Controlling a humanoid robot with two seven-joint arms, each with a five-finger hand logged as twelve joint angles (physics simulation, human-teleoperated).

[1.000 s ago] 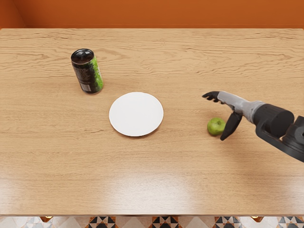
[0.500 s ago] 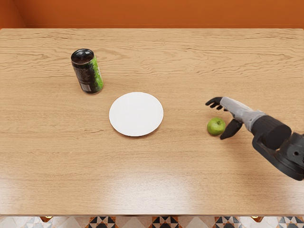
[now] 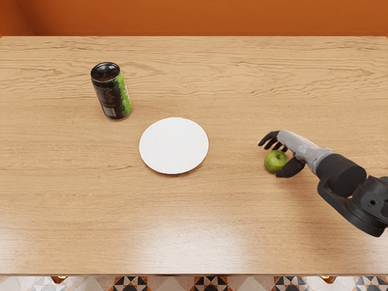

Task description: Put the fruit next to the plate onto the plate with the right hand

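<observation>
A small green apple [image 3: 275, 160] lies on the wooden table, well to the right of the round white plate [image 3: 174, 145]. My right hand [image 3: 278, 155] reaches in from the right edge and cups the apple from its right side. The fingers curve over the apple's top and the thumb sits below it, close around it but still spread. The apple rests on the table. The left arm does not show.
A black and green drink can [image 3: 111, 90] stands upright at the back left of the plate. The table's front edge runs along the bottom of the view, above a patterned floor.
My right hand has lowered and drawn in around the apple, its fingers now arching over the top. The apple, the plate and the can have stayed put.
</observation>
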